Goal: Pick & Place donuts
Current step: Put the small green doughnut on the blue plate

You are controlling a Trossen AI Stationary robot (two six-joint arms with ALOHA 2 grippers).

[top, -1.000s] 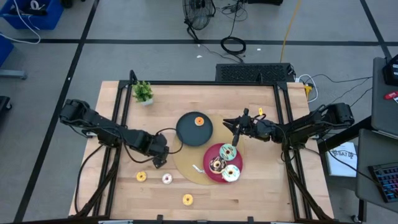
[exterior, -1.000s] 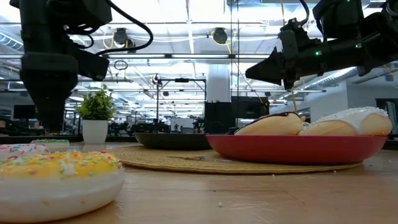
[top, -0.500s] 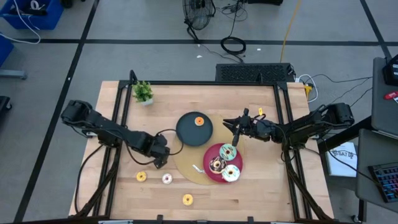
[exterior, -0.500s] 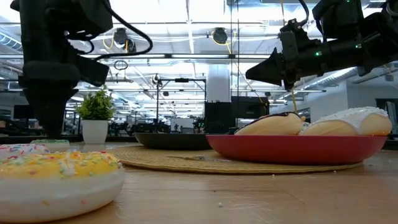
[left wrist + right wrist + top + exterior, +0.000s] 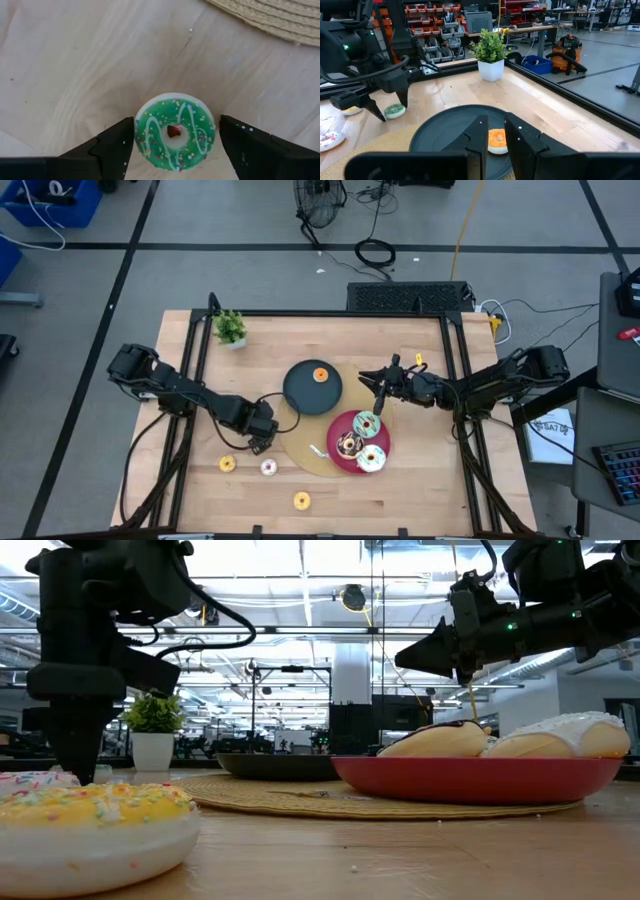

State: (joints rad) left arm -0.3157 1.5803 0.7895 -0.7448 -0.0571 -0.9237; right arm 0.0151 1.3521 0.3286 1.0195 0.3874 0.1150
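Both wrist views show the green donut (image 5: 174, 131) flat on the worktop (image 5: 75, 60), between the left tool's (image 5: 175, 145) open fingers, ungripped. High view hides it, showing the right tool (image 5: 379, 392), shut and empty, by the black plate (image 5: 300, 392).

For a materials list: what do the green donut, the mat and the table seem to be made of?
Green donut: probably plastic or rubber; smooth, painted icing lines.
Mat: looks like woven straw; coiled ridges.
Table: wood, pale, matte; visible grain.
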